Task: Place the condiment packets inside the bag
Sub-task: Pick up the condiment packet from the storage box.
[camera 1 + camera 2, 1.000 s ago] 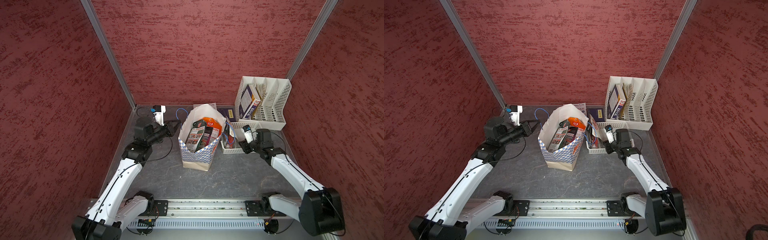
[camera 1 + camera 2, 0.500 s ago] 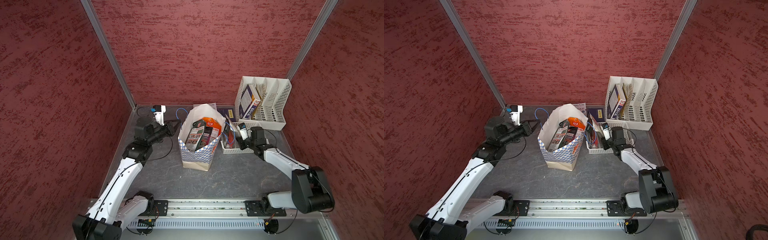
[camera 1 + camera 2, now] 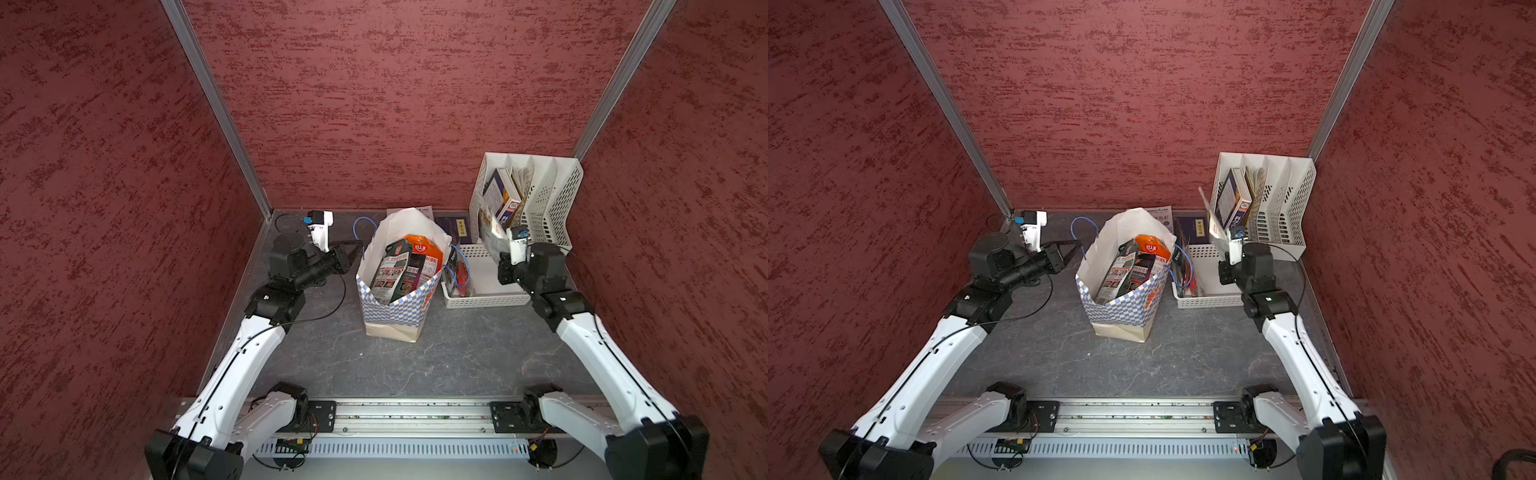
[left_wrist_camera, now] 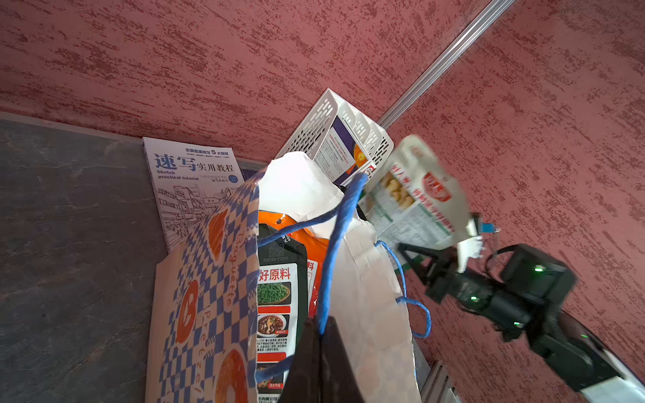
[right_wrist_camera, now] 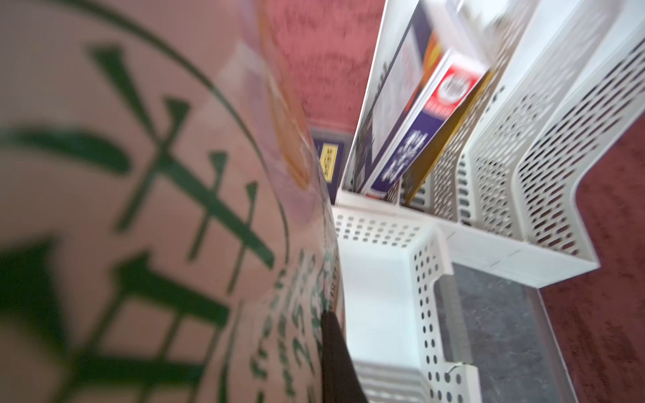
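Top view, right hand aloft (gripping packet)

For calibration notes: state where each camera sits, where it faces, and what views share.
Top views: high at the front, looking down at the bag; both arms show.
Left wrist: beside the bag, facing across it; left tool shut on the blue handle.
Right wrist: over the basket, facing the file rack; right tool gripping the white packet.
Shared: left wrist and top views show that packet.
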{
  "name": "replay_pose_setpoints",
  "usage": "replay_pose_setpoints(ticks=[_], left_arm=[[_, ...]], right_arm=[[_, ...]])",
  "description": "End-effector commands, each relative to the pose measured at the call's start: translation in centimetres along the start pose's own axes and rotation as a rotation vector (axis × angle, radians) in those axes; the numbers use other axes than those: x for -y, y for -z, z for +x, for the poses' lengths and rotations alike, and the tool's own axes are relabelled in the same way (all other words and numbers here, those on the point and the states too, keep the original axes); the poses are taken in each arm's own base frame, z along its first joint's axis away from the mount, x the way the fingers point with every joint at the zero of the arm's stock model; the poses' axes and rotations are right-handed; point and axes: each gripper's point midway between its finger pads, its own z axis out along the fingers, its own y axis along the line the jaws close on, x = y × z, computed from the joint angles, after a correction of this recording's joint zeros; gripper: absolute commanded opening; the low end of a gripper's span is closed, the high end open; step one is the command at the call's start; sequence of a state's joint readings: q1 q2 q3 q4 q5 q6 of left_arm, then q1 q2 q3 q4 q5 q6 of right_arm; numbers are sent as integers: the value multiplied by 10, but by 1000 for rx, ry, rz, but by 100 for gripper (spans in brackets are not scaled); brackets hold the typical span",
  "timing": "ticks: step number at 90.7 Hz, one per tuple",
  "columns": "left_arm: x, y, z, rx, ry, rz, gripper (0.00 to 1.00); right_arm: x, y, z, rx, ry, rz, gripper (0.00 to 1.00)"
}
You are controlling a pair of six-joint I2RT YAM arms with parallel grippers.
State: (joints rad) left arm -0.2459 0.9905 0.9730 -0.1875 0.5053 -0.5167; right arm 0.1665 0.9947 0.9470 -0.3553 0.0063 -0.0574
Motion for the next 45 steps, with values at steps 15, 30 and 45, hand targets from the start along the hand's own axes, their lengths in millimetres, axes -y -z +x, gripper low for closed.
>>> replay_pose_setpoints(ticks=[15,30,45], left_arm=[[9,12,-16,92,-57,9,0],[11,13,-18,96,-61,17,0],[13,13,-18,98,-64,25,0]], right_arm=[[-85,93,-79,-73,-360,-509,0],[-163,125,-110,-230,-537,-930,0],[-217,118,-99,-444,-641,-1027,0]])
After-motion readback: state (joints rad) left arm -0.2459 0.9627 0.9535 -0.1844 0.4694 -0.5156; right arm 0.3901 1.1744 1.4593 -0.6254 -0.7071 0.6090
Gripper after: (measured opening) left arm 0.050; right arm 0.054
